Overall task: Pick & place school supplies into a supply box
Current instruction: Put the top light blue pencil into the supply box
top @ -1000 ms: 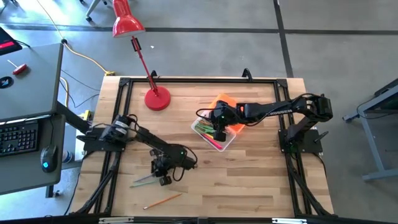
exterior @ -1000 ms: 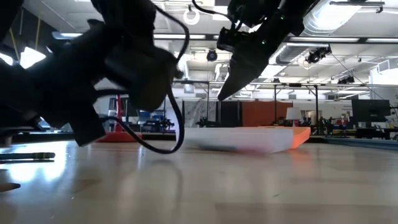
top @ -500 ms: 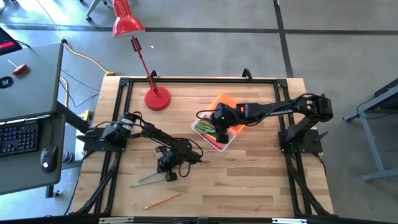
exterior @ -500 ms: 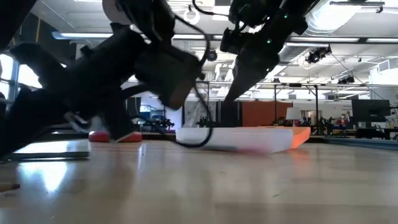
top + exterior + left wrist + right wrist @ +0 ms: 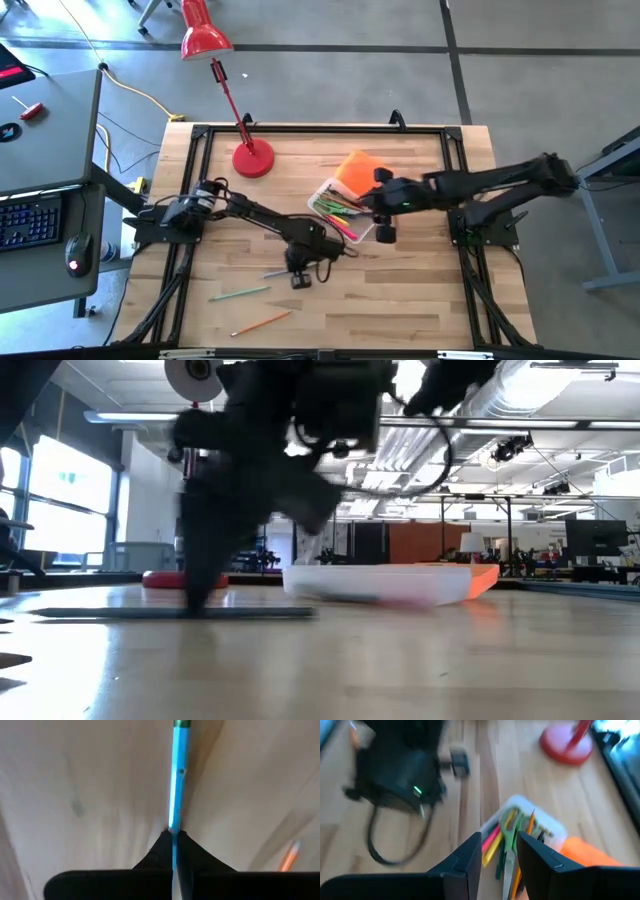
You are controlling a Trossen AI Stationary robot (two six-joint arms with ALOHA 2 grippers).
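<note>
- Lying flat on the table [image 5: 420, 290], a pen [image 5: 178, 780] sits clamped in the left pincer [image 5: 173, 836].
- Right pincer [image 5: 499, 851] hovers apart over the box [image 5: 555, 831].

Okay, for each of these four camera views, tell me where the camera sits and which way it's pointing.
High: overhead, straight down on the table; both arms show.
Low: table height, level across; left gripper on a pen.
Left wrist: down its jaws, shut on the pen.
Right wrist: past the open right gripper into the supply box.
Shared: high and right wrist views both show the box and lamp base.
</note>
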